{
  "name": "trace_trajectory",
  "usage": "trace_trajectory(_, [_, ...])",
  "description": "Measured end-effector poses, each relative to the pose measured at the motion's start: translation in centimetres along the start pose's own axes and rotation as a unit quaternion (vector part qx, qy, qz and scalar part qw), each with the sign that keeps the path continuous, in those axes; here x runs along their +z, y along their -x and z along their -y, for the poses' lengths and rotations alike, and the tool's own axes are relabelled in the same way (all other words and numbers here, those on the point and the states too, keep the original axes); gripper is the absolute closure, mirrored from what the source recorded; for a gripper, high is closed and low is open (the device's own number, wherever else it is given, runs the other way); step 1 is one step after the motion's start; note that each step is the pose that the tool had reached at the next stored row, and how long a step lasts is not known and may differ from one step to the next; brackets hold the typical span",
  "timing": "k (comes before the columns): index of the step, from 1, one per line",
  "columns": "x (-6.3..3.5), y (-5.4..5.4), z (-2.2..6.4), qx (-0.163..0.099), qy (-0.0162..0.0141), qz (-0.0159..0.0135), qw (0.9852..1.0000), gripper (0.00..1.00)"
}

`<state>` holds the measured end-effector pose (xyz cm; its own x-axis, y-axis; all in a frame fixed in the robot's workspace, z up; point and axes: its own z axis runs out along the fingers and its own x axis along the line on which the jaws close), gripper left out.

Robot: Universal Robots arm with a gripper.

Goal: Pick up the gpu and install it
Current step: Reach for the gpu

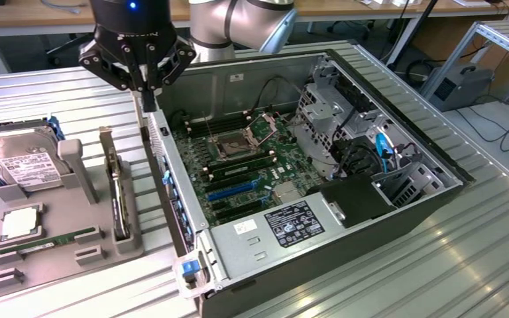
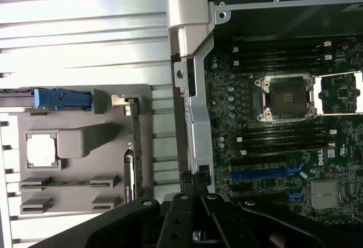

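Observation:
The gpu [image 1: 116, 192] stands on edge in a slot of the grey holder tray [image 1: 60, 265], at the exterior view's left of the open computer case [image 1: 325, 265]. In the wrist view the gpu [image 2: 134, 146] shows as a thin dark strip on the tray [image 2: 85, 174]. My gripper [image 1: 148, 101] hangs above the case's near side wall, higher than the card and beyond its far end. The fingers [image 2: 195, 183] are pressed together, shut, with nothing between them. Blue expansion slots [image 1: 232, 190] lie on the motherboard [image 2: 272, 140] inside the case.
A silver hard drive [image 1: 20, 165] with a white label sits at the tray's far end beside a blue clip [image 2: 59, 99]. A processor chip [image 1: 20, 225] and a green RAM stick [image 1: 47, 240] also lie on the tray. The case's metal edge [image 2: 195, 117] runs between tray and motherboard.

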<state>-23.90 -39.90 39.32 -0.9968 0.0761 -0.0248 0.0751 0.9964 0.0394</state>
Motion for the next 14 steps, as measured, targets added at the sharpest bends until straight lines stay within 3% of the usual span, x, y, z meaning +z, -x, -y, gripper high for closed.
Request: trace_trajectory(14, [-0.02,-0.57,0.04,0.0,-0.001,0.0001,1.0,0.89])
